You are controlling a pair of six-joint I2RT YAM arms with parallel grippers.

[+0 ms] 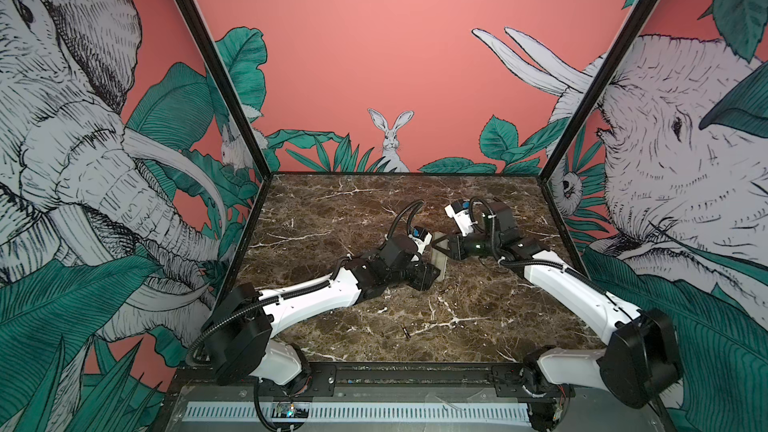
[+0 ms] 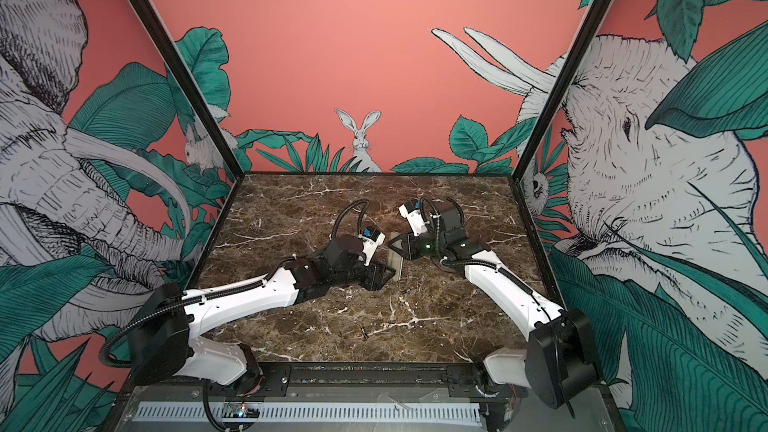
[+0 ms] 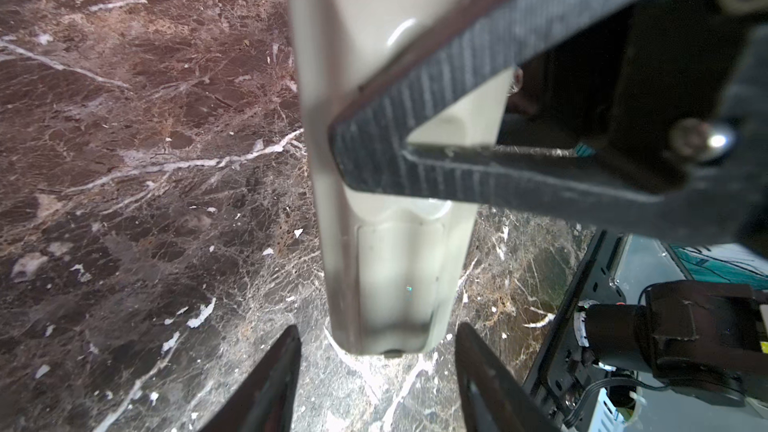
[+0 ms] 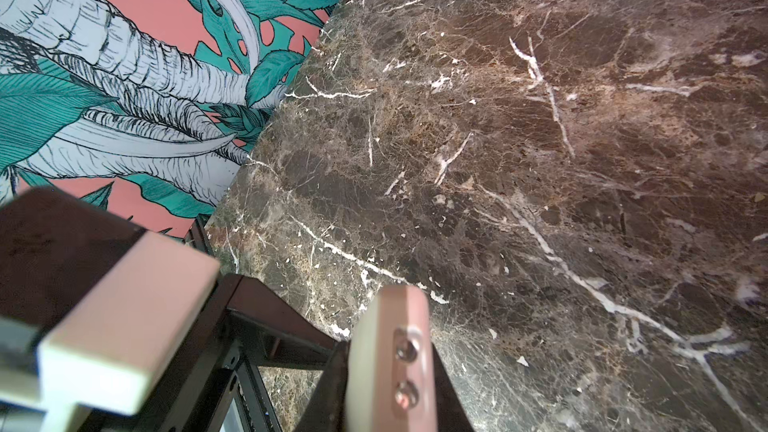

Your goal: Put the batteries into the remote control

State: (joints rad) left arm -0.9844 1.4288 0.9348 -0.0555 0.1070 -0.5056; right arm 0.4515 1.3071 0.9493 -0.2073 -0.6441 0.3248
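A: Where is your remote control point(image 1: 440, 267)?

B: Near the middle of both top views, just right of centre. Your right gripper point(image 1: 437, 248) is clenched across its upper part and holds it up on end over the marble table point(image 1: 332, 209). I cannot tell whether its lower end touches the marble.

A: And your left gripper point(image 3: 379, 326)?

B: Released and grasping nothing. In the left wrist view its two fingers stand apart at the lower edge of the frame. One sits on each side of the remote's lower end, with a gap on both sides.

A: Which face do you see there?

B: The plain beige back, with its recess point(image 3: 395, 280) in the lower middle of the frame.

A: Any battery point(image 1: 405, 332)?

B: One small dark stick that looks like one lies on the table, lower centre in a top view, well apart from the remote.
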